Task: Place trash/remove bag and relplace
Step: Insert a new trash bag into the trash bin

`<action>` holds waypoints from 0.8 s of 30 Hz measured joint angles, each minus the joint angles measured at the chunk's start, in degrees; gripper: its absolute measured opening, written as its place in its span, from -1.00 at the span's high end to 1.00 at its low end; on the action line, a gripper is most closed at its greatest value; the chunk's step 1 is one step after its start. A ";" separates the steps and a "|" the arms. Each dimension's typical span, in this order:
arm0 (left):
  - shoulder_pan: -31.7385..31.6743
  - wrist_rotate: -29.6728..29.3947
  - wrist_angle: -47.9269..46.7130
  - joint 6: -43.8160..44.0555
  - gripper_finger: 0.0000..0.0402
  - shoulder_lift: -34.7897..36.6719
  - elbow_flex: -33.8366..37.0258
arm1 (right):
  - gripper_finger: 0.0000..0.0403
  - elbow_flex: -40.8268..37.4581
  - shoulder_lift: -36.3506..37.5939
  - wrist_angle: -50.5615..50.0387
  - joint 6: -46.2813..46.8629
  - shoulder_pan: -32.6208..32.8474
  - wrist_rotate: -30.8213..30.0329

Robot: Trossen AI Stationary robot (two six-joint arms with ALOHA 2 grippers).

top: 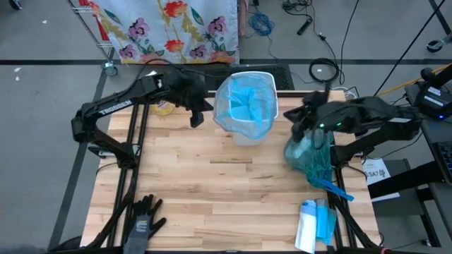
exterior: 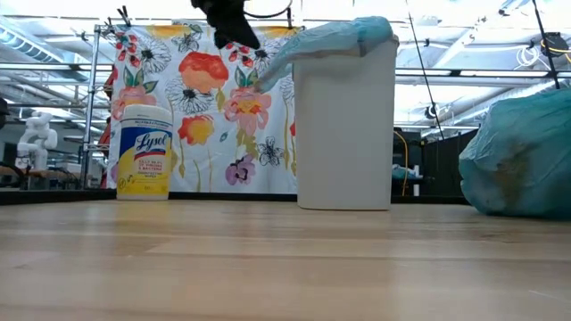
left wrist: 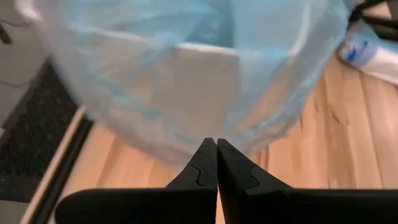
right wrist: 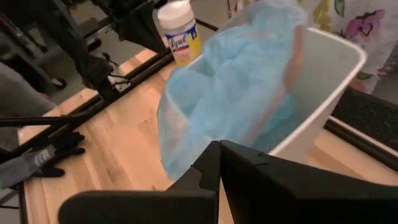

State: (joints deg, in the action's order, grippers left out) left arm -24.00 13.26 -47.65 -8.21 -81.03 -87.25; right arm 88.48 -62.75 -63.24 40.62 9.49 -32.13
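A white bin [top: 266,79] stands at the table's far middle, lined with a light blue bag [top: 244,106] that flares out over its rim. My left gripper [top: 197,120] is just left of the bin, shut near the liner's overhanging edge. My right gripper [top: 298,125] hovers shut to the right of the bin, above a full teal bag [top: 311,161]. That bag rests on the table on its bulging underside [exterior: 522,156]. No loose scraps of trash show. My left gripper is shut with its tips just clear of the liner's overhang [left wrist: 214,134], on the bin's left side. It comes slanting down from the table's left. The film [exterior: 272,62] stretches away from the rim toward it.
A Lysol canister [top: 164,107] stands behind the left gripper. Black gloves [top: 145,220] lie at the near left edge. A roll of blue bags [top: 314,224] lies at the near right edge. Bare wood [top: 226,183] spreads across the near middle.
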 joint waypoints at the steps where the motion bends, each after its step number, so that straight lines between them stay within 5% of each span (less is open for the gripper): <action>1: -0.39 0.00 1.55 0.22 1.00 1.37 1.76 | 1.00 -0.47 1.27 0.05 -0.78 -0.57 0.54; 7: -2.98 0.22 13.49 3.34 1.00 10.34 13.99 | 1.00 -7.14 9.68 4.54 -7.41 -7.00 4.13; 13: -4.95 0.33 23.92 9.23 1.00 14.43 21.41 | 1.00 -17.55 16.57 18.33 -17.79 -23.22 22.62; 19: -4.40 0.38 27.93 9.48 1.00 12.83 21.41 | 1.00 -24.77 13.50 35.77 -24.73 -41.50 48.81; 24: -4.60 -0.58 30.89 10.95 0.99 11.90 21.41 | 1.00 -23.25 7.33 45.93 -24.34 -48.57 54.58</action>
State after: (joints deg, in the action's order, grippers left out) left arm -28.60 12.67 -16.77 2.74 -69.12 -65.84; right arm 65.23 -55.42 -17.31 16.27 -39.07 22.45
